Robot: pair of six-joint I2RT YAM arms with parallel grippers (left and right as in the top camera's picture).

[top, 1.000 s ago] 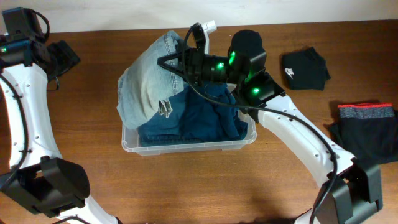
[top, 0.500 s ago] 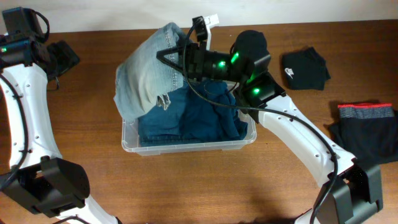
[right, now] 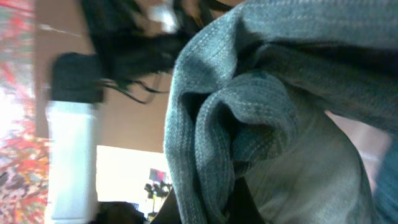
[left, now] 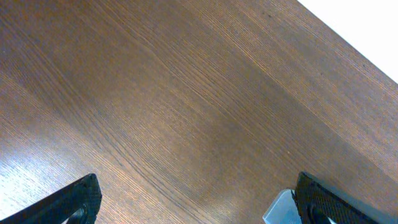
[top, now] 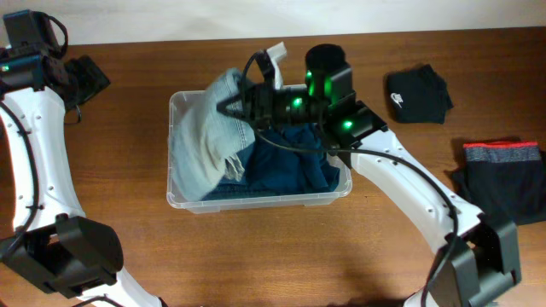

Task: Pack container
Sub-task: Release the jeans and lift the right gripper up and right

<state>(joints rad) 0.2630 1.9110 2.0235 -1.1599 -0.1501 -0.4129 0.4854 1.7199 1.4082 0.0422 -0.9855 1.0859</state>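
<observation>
The clear plastic container (top: pixel 256 201) sits mid-table with dark blue jeans (top: pixel 294 162) inside. My right gripper (top: pixel 235 109) is shut on light blue jeans (top: pixel 203 141) and holds them over the container's left half, the cloth hanging down into it. The right wrist view shows the light denim (right: pixel 261 112) bunched between the fingers. My left gripper (top: pixel 85 77) is open and empty at the far left, above bare wood (left: pixel 186 112); a corner of the container (left: pixel 280 208) shows beside its right finger.
A black folded garment with a white logo (top: pixel 418 94) lies at the back right. A dark garment with a red-grey band (top: pixel 503 175) lies at the right edge. The right arm reaches across the container's back right corner.
My right gripper has moved the light blue jeans down, from draped over the container's back left rim to hanging inside its left half. The left arm has not moved.
</observation>
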